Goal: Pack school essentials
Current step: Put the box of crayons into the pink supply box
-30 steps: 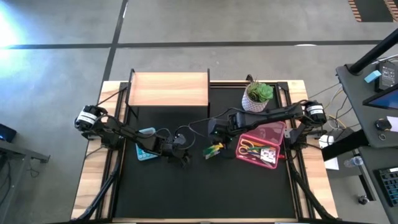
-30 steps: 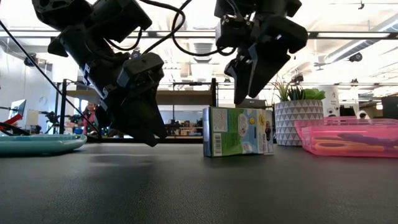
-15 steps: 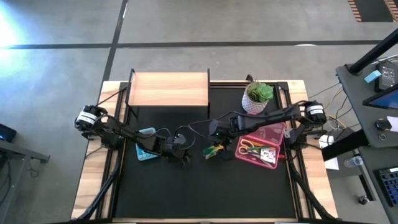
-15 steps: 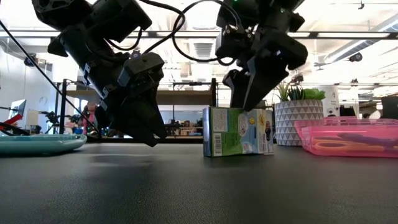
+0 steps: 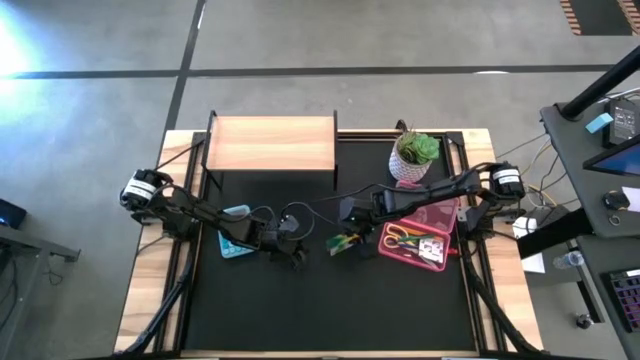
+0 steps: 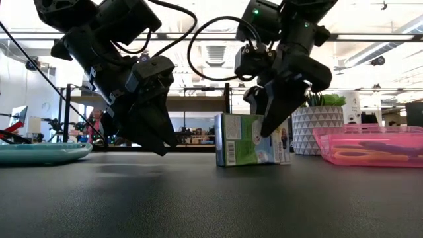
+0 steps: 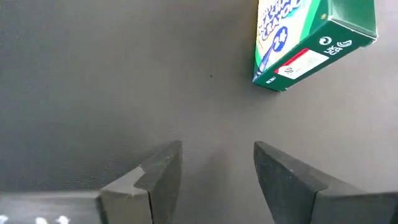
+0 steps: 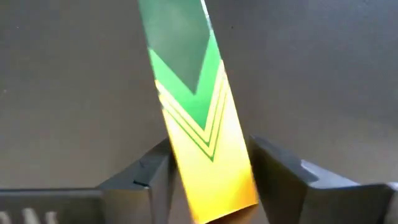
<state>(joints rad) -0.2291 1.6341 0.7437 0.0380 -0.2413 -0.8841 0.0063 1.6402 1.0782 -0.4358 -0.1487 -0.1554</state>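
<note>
A green and yellow crayon box (image 5: 345, 243) (image 6: 251, 140) stands on its long narrow side on the black mat, near the middle. My right gripper (image 5: 352, 231) (image 6: 268, 122) (image 8: 208, 168) is down over it, shut on it. My left gripper (image 5: 297, 258) (image 6: 155, 142) (image 7: 217, 168) hangs open just above the mat to the box's left, with nothing between its fingers. Yellow-handled scissors (image 5: 400, 238) lie in a pink tray (image 5: 446, 211) to the box's right. My right gripper has the box's two broad faces between its fingers, just below the narrow top side (image 8: 211, 155), toward the yellow end. The fingers (image 6: 273, 125) slant down from above and lie across the box. The box stands upright with its lower long side on the mat.
A potted plant (image 5: 415, 155) (image 6: 317, 125) stands behind the pink tray. A teal plate (image 5: 235, 245) (image 6: 39, 153) lies by the left arm. A wooden box (image 5: 272, 143) sits at the far edge. The near half of the mat (image 5: 330, 310) is bare.
My right gripper has come down onto the crayon box; its fingers, which were above and behind the box's top, now stand on either side of it. The box has stayed where it was.
</note>
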